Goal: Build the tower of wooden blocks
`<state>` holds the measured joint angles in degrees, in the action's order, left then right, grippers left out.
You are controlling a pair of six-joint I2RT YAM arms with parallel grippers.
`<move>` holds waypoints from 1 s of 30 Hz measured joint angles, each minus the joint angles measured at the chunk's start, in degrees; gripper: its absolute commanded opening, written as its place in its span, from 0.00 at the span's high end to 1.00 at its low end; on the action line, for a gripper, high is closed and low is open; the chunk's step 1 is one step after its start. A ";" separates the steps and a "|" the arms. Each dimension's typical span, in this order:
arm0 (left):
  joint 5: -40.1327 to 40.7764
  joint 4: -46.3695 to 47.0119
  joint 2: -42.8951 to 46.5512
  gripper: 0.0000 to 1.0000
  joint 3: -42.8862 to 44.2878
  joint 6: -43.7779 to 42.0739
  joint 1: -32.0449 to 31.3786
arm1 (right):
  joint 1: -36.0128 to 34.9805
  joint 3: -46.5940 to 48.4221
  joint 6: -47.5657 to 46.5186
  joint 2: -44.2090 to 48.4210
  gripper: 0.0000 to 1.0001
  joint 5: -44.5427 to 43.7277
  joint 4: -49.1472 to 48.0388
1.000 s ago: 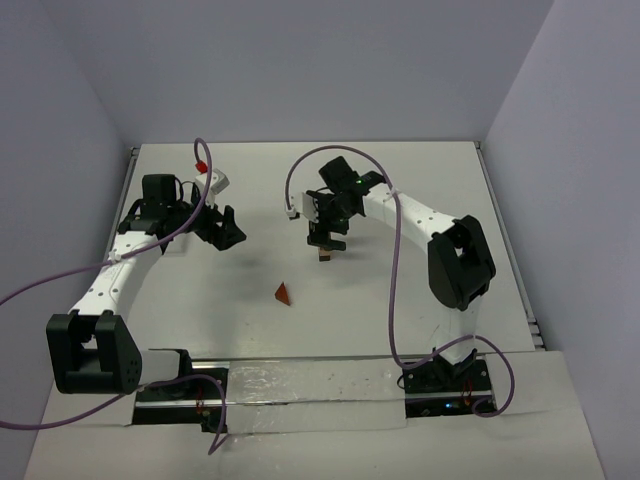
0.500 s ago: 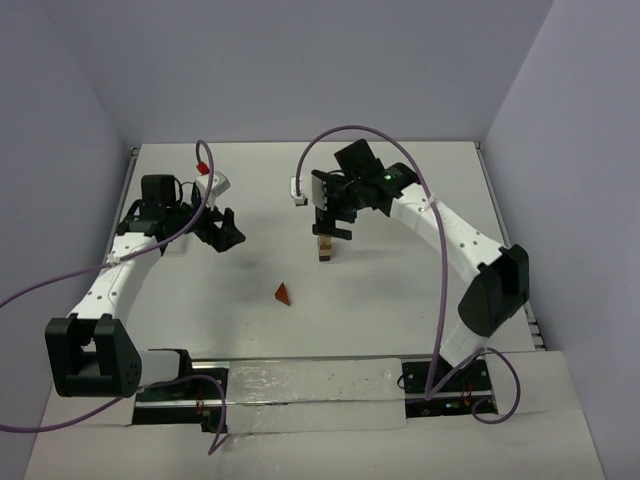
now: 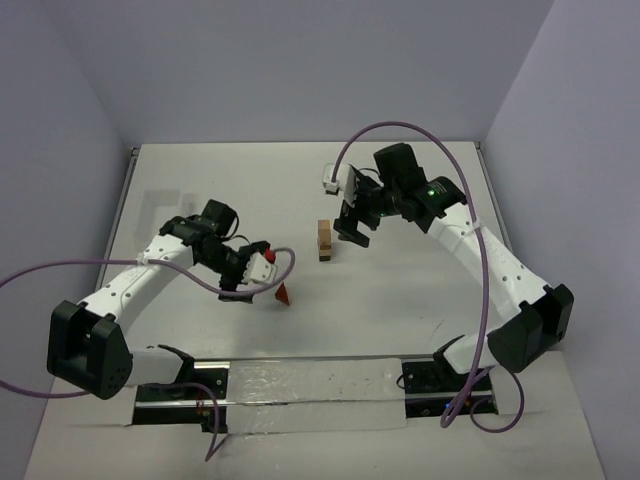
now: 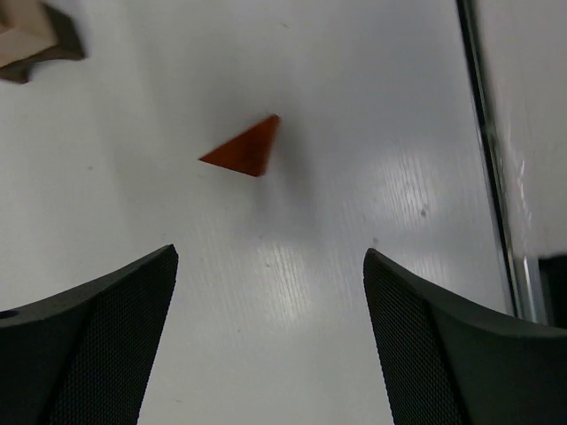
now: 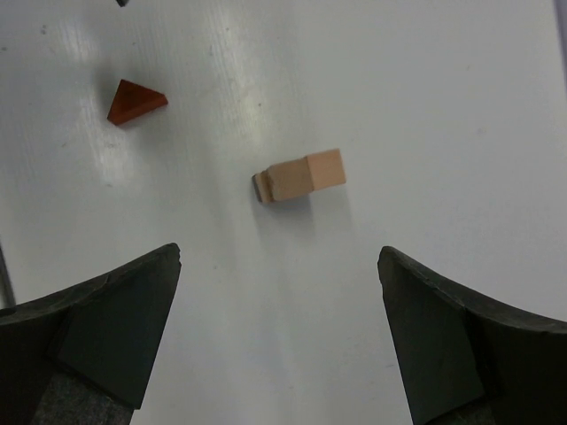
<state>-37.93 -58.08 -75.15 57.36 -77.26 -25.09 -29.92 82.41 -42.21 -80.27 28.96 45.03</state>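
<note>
The wood block tower (image 3: 324, 240) is a narrow stack of tan cubes on a dark base, standing mid-table. It also shows in the right wrist view (image 5: 301, 177) and at the top left corner of the left wrist view (image 4: 27, 40). A reddish-brown triangular wedge (image 3: 284, 293) lies alone on the table in front of the tower and to its left; both wrist views show it (image 4: 244, 150) (image 5: 135, 101). My left gripper (image 3: 243, 288) (image 4: 270, 254) is open and empty, just left of the wedge. My right gripper (image 3: 352, 232) (image 5: 280, 254) is open and empty, just right of the tower.
The white table (image 3: 420, 290) has raised edges at the left and right and walls beyond. A metal rail (image 3: 310, 380) with the arm bases runs along the near edge; it also shows in the left wrist view (image 4: 496, 204). Purple cables loop off both arms.
My right gripper has risen from the tower and drawn back to its right. My left arm has swung from the far left down to beside the wedge.
</note>
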 measured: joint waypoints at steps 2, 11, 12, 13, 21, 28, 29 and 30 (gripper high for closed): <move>3.36 -2.37 -1.24 0.12 -0.09 -7.24 -2.31 | 2.83 -3.17 2.22 1.21 0.00 1.15 -0.19; 14.54 -1.19 -4.70 0.22 -1.99 -27.57 -10.48 | 10.45 -12.04 6.86 6.20 0.00 3.34 -2.19; 15.18 -0.66 -5.56 0.23 -1.99 -28.47 -11.93 | 10.77 -12.87 7.14 6.88 0.00 3.67 -2.41; 15.59 -0.19 -6.44 0.23 -1.95 -29.25 -13.22 | 11.13 -13.55 7.38 7.45 0.00 3.94 -2.64; 17.61 3.64 -12.84 0.28 -0.18 -33.63 -16.64 | 13.10 -17.39 8.26 9.52 0.00 5.17 -4.75; 18.84 7.69 -15.52 0.31 -0.04 -35.06 -17.14 | 13.77 -19.01 8.27 10.19 0.00 5.23 -5.52; 19.03 8.28 -15.94 0.31 -0.04 -35.16 -17.19 | 13.77 -19.17 8.27 10.19 0.00 5.21 -5.49; 19.15 8.74 -16.30 0.32 -0.04 -35.31 -17.19 | 13.79 -19.25 8.25 10.19 0.00 5.19 -5.50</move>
<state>-18.78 -49.34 -91.45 57.32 -112.57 -42.28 -16.12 63.17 -33.95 -70.08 34.15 39.53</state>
